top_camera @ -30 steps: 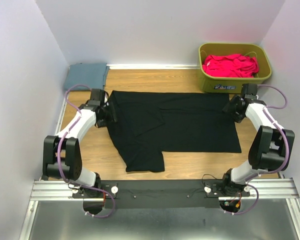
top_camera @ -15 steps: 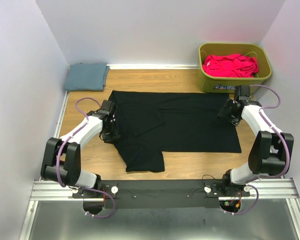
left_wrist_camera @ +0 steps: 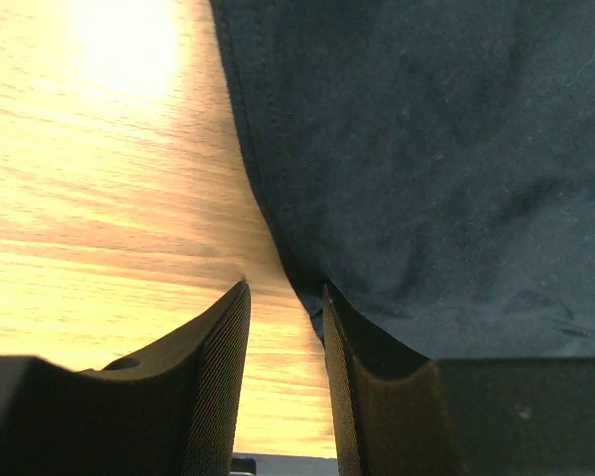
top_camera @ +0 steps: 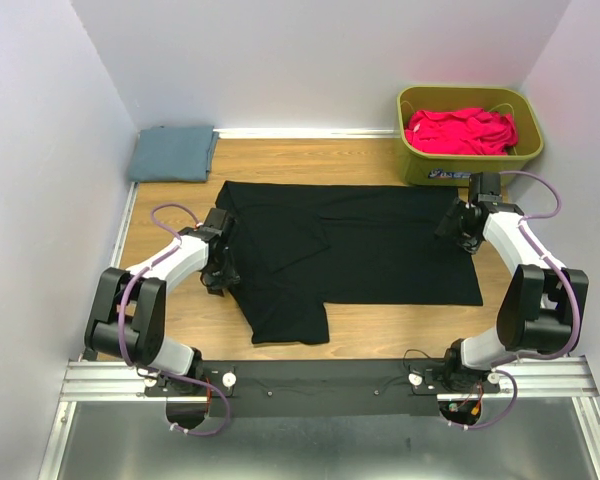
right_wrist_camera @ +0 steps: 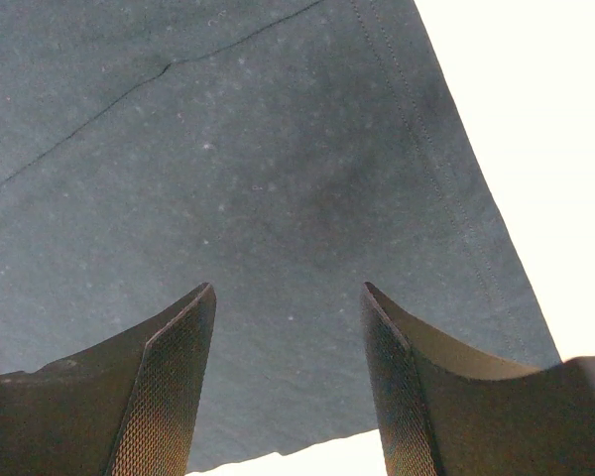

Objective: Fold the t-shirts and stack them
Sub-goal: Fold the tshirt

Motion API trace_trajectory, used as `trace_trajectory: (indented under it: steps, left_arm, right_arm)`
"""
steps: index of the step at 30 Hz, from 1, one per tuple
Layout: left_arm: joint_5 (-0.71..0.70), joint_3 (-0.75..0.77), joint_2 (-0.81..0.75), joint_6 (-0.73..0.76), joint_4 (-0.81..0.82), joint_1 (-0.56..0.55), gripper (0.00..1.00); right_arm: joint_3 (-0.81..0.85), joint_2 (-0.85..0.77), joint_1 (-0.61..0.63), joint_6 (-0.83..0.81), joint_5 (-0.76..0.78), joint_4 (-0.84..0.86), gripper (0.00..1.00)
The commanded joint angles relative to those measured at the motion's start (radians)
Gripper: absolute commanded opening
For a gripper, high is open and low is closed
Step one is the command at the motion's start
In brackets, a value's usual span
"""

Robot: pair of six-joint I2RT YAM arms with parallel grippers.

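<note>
Left gripper [left_wrist_camera: 283,290] narrowly parted at the edge of the black t-shirt [left_wrist_camera: 426,149], right gripper [right_wrist_camera: 288,290] wide open over it

Left jaws narrowly parted, right jaws wide apart.

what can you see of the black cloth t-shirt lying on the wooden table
The black cloth t-shirt lies flat on the wooden table, lengthwise left to right. It is partly folded: layers overlap near its middle and one flap juts toward the near edge. It looks like soft matte knit with stitched hems. The left gripper straddles its left hem, jaws nearly closed. The right gripper stands open over its right end.
</note>
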Motion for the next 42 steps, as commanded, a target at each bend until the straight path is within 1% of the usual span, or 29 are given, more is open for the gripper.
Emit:
trace_trajectory:
  steps: [1,7,10,15,19,27,33,42]
  left_arm:
    - [-0.039,-0.001,0.043,-0.014,0.026,-0.018,0.43]
    - [-0.042,0.010,0.034,-0.005,0.036,-0.020,0.45]
    - [-0.012,0.013,0.043,0.003,0.022,-0.021,0.45]
    - [-0.019,0.068,-0.054,-0.018,-0.062,-0.023,0.45]
    - [-0.025,0.084,-0.097,-0.051,-0.069,-0.030,0.45]
    - [-0.018,0.050,-0.035,-0.054,-0.011,-0.040,0.47]
    - [-0.015,0.021,-0.002,-0.054,0.006,-0.046,0.49]
    - [-0.034,-0.004,0.047,-0.051,0.022,-0.049,0.50]
  right_arm:
    - [-0.017,-0.037,0.005,-0.011,0.000,-0.016,0.67]
    - [-0.015,-0.034,0.005,-0.013,-0.002,-0.016,0.67]
    - [-0.014,-0.031,0.005,-0.013,-0.008,-0.014,0.67]
    - [-0.004,-0.032,0.005,-0.019,-0.005,-0.016,0.67]
    - [-0.003,-0.029,0.005,-0.019,-0.018,-0.014,0.67]
    - [-0.008,-0.035,0.005,-0.019,-0.023,-0.014,0.67]
    - [-0.014,-0.044,0.005,-0.019,-0.028,-0.014,0.67]
    - [-0.023,-0.073,0.005,-0.019,-0.034,-0.013,0.67]
